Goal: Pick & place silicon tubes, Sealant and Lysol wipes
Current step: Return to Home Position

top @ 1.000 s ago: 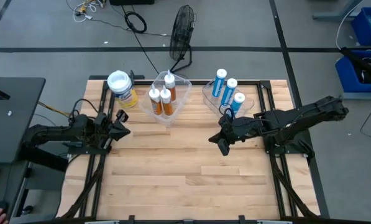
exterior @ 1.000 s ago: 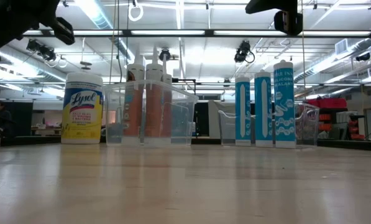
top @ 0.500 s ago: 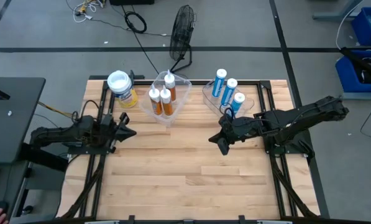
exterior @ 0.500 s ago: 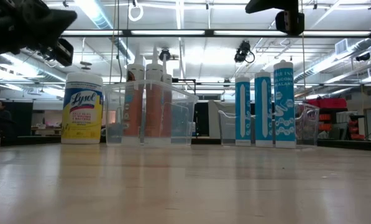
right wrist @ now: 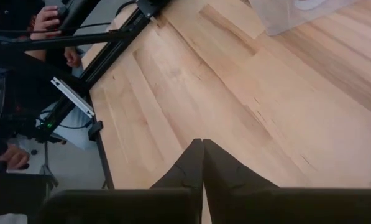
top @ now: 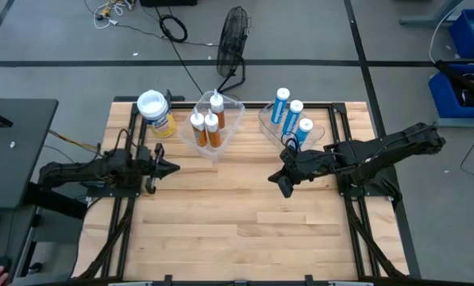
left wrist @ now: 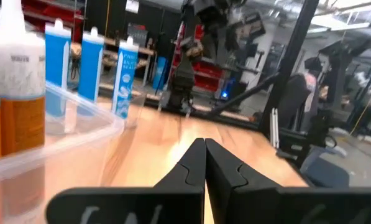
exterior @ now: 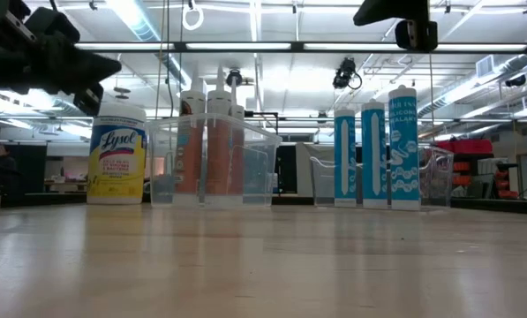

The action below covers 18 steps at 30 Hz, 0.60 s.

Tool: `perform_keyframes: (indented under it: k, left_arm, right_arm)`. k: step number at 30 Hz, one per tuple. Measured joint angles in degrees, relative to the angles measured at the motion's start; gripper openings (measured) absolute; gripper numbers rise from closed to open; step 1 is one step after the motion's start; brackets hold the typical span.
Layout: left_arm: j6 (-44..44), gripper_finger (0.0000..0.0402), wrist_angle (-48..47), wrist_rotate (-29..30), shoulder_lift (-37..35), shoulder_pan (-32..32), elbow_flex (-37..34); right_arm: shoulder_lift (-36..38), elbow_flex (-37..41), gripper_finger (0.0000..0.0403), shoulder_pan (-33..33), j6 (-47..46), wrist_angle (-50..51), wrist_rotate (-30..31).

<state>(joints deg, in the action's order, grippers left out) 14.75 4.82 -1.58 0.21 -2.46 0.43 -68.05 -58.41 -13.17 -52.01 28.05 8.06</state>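
The yellow Lysol wipes canister (top: 155,113) with a white lid stands on its base at the table's far left; it also shows in the low view (exterior: 117,155). Three orange tubes (top: 208,125) stand in a clear bin (top: 218,145). Three blue tubes (top: 292,117) stand in another clear bin (top: 270,125). My left gripper (top: 174,168) is shut and empty, above the table near the orange-tube bin. My right gripper (top: 285,187) is shut and empty, above the table near the blue-tube bin.
A black fan (top: 233,41) stands on the floor beyond the table's far edge. A dark panel (top: 6,151) lies left of the table. Bare wood (top: 237,222) spreads over the table's middle and near part. A person's hands (right wrist: 51,18) show beyond the table in the right wrist view.
My left gripper has gone toward the table's right edge, along the near side of the Lysol canister and the orange-tube bin, and has come lower in the low view. My right arm has kept still.
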Motion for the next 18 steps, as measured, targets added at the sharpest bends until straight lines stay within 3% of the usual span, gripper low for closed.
perform_keyframes:
  k: [7,13,18]
  left_arm:
    - [-0.16,0.0003,-3.07,1.70,0.02,0.02,0.00]
    - [0.28,0.0003,-3.77,2.16,0.02,0.00,0.00]
    - [1.15,0.0003,-3.96,2.16,0.04,0.00,0.00]
  right_arm:
    - [0.00,-0.01,0.0009,0.01,9.90,-3.07,0.41]
    - [0.57,0.00,0.0005,0.09,19.94,-12.20,6.97]
    - [2.06,0.59,0.0015,0.74,22.47,-11.27,8.02]
